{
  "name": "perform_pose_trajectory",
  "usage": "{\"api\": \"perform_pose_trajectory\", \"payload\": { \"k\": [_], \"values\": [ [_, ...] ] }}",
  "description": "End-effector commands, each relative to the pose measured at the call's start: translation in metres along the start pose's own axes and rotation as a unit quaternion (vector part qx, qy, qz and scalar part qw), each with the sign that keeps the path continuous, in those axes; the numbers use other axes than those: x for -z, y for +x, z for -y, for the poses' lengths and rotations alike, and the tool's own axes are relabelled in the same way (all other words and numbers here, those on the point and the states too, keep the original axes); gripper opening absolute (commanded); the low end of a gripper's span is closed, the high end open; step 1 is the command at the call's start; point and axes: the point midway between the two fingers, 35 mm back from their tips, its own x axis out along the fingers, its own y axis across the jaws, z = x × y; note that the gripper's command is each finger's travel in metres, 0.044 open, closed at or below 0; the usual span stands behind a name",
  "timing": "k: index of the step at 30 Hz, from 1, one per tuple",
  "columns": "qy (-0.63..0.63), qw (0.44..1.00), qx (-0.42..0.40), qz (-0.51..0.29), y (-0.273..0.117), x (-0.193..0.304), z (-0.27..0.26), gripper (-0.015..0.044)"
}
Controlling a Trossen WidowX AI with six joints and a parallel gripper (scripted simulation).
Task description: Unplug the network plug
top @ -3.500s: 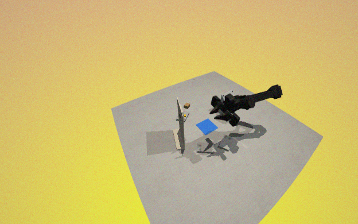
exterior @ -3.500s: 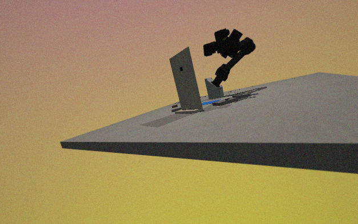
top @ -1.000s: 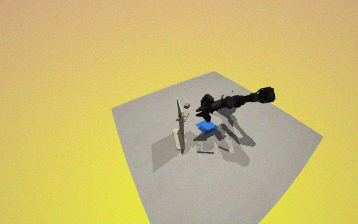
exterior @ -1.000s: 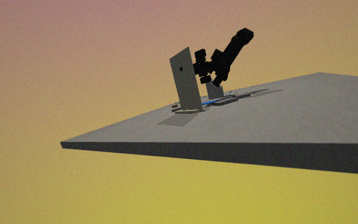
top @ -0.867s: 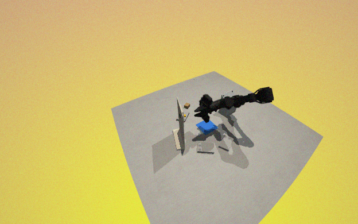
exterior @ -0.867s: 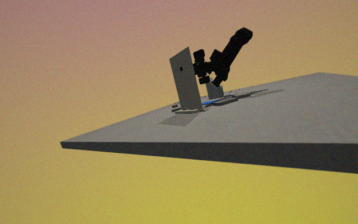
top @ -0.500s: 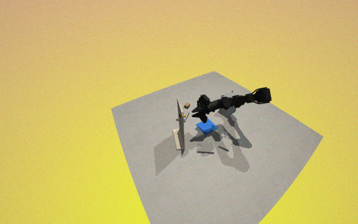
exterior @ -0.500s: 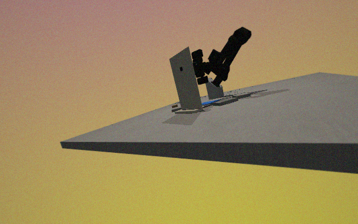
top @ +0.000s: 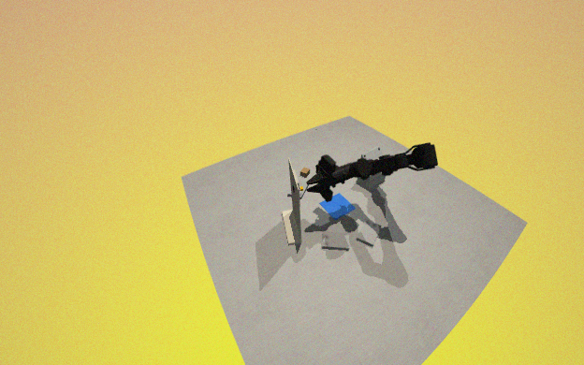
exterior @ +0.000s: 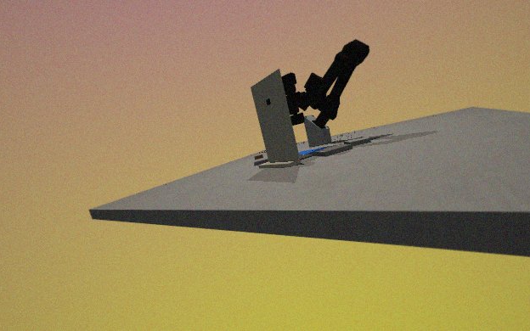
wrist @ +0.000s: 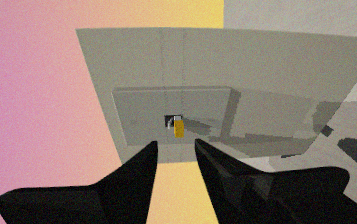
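The upright panel (top: 297, 222) (exterior: 274, 131) (wrist: 129, 55) carries a raised plate (wrist: 141, 112) with a small dark socket (wrist: 167, 118). The yellow-orange plug (top: 301, 188) (wrist: 179, 129) sits at the socket; its thin tab is too small to make out clearly. My gripper (top: 308, 186) (wrist: 176, 144) is partly open with nothing between its fingers. It is in front of the panel's plug side, a short way back from the plug. In the wrist view the plug shows just beyond the gap between the fingertips. The blue marked square (top: 334, 202) (exterior: 309, 152) lies on the table below the gripper.
A small brown block (top: 305, 171) (exterior: 258, 157) is near the panel. The panel stands on a pale foot (top: 287, 227) (exterior: 278, 164). Two dark bars (top: 335, 248) (top: 365, 241) lie beyond the blue square. The arm reaches over the table (top: 343, 304) (exterior: 396, 178).
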Motion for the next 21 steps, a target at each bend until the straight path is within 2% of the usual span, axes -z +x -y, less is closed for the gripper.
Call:
{"api": "perform_pose_trajectory", "payload": {
  "k": [1, 16, 19, 21],
  "values": [
    [0.003, 1.000, 0.002, -0.002, 0.008, -0.002, 0.001, 0.0156],
    [0.003, 1.000, 0.002, -0.002, 0.026, -0.008, 0.002, 0.0156],
    [0.003, 1.000, 0.002, -0.002, 0.026, -0.008, 0.002, 0.0077],
    [0.003, 1.000, 0.002, -0.002, 0.026, -0.008, 0.002, 0.0064]
  ]
}}
